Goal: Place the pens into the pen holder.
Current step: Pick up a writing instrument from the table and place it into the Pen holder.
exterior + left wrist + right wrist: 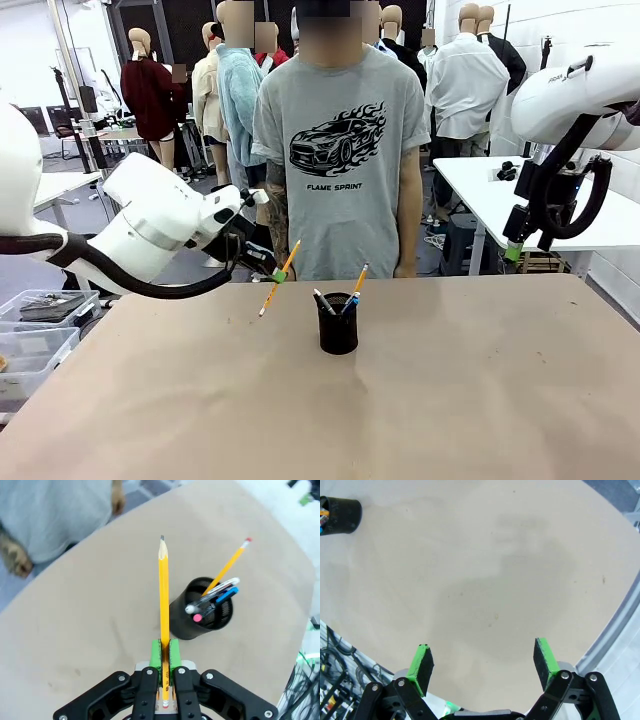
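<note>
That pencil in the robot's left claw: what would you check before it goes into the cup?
1. Left gripper shut firmly on the pencil: ok.
2. Pencil over the pen holder: not ok, it is off to one side.
3. Room left in the holder: ok, though four pens already lean there.
4. Right gripper open, away from the holder: ok.
5. Person's hand off the table: ok.

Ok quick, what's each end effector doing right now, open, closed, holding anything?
Left end effector: closed on a yellow pencil, held in the air beside the pen holder.
Right end effector: open, holding nothing.
</note>
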### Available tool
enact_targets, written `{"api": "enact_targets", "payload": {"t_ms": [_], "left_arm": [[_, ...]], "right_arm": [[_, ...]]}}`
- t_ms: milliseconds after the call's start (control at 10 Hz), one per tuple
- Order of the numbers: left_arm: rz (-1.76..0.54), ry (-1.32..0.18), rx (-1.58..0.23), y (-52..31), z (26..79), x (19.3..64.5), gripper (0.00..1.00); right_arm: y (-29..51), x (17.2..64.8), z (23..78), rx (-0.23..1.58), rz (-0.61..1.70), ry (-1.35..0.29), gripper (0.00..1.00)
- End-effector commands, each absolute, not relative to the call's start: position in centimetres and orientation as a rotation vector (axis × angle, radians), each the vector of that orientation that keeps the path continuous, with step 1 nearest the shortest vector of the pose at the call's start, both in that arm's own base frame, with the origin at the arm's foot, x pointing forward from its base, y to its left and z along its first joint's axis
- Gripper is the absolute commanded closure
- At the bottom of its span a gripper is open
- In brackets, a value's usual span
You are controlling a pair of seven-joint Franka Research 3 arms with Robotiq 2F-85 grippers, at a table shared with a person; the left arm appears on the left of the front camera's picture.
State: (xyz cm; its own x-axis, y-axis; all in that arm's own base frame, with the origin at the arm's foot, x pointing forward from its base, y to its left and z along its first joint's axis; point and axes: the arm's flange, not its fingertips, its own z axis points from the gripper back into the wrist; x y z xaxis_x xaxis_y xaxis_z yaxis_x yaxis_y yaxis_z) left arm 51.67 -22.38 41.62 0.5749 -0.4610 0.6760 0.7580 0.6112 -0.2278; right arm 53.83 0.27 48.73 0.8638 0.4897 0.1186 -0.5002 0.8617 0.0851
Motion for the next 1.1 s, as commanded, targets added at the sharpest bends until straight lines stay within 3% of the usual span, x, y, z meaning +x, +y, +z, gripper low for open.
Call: {"api": "enact_targets", "payload": {"t_ms": [0, 400, 1000], "left_arm": [[-0.853, -0.682, -0.609, -18.5, 39.3, 51.3, 1.0], [-0.824, -0.672, -0.572, -19.4, 40.6, 52.3, 1.0], [-0.962, -0.893, -0.926, -21.1, 42.7, 52.5, 1.0]], "right_arm": [[0.3, 53.9, 48.7, 0.111, 0.52, -0.103, 0.0], [0.3, 53.9, 48.7, 0.111, 0.52, -0.103, 0.0], [0.3, 53.9, 48.7, 0.111, 0.52, -0.103, 0.0]]}}
